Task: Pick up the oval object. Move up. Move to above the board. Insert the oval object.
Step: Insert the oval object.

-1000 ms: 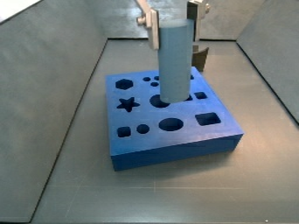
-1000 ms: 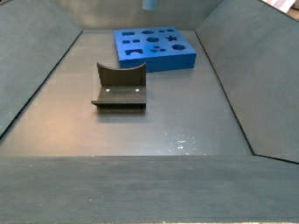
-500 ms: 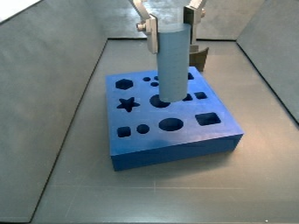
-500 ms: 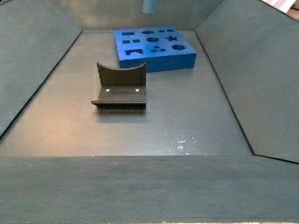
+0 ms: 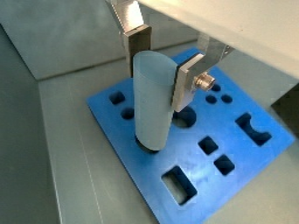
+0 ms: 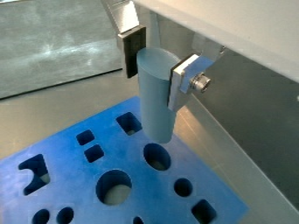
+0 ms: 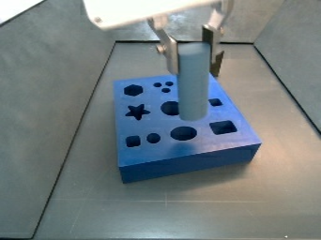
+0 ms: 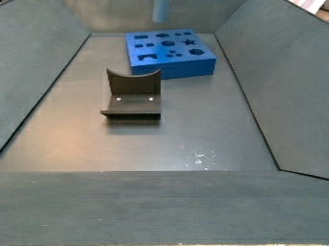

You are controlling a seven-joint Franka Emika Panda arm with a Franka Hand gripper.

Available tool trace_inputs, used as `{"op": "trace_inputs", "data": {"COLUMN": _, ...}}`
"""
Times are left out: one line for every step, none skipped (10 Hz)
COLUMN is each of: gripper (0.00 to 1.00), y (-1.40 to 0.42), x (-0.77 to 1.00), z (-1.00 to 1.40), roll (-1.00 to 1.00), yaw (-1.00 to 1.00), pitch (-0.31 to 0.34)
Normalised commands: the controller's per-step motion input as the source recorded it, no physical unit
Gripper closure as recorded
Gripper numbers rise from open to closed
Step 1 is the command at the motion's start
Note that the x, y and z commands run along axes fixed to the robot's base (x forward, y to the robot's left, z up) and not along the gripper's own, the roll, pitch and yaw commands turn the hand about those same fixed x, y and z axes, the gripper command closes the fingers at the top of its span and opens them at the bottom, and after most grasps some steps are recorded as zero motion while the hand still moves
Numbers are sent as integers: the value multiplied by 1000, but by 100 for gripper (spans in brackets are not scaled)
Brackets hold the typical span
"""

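1. The fixture (image 8: 131,94), a dark L-shaped bracket on its base plate, stands on the floor at about 7 o'clock from the board (image 8: 193,65) in a side view. Nothing sits in it.
2. The board (image 7: 238,142) is a thick bright blue block. In a side view its top shows a star cut-out (image 7: 137,112) at 9 o'clock, small round holes, a larger round hole (image 7: 183,134) near 6 o'clock and a rectangular cut-out (image 7: 222,125) toward 4 o'clock. Every pocket that shows looks empty.
3. The oval object (image 7: 193,82) is upright above the board, its lower end close over the top face; whether it has entered a cut-out cannot be told.
4. The tool (image 5: 158,63) is clamped on the oval object (image 5: 152,101) near its upper end, one silver finger (image 6: 184,77) flat against its side in both wrist views.
5. The peg looks stiff, smooth and light, so probably somewhat slippery. A hold on the more curved sides high up, as here, seems right, since it leaves the lower length free for insertion.
6. Any tilt would likely jam it at the cut-out's edge.
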Motion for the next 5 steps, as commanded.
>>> {"op": "trace_inputs", "data": {"gripper": 100, "y": 0, "x": 77, "z": -469, "roll": -11, "yaw": 0, "pitch": -179}}
{"op": "trace_inputs", "data": {"gripper": 100, "y": 0, "x": 0, "z": 0, "roll": 0, "yaw": 0, "pitch": -44}}
{"op": "trace_inputs", "data": {"gripper": 100, "y": 0, "x": 0, "z": -37, "roll": 64, "yaw": 0, "pitch": 0}}
{"op": "trace_inputs", "data": {"gripper": 100, "y": 0, "x": -154, "z": -597, "roll": 270, "yaw": 103, "pitch": -181}}
{"op": "trace_inputs", "data": {"gripper": 100, "y": 0, "x": 0, "z": -343, "roll": 164, "yaw": 103, "pitch": -56}}
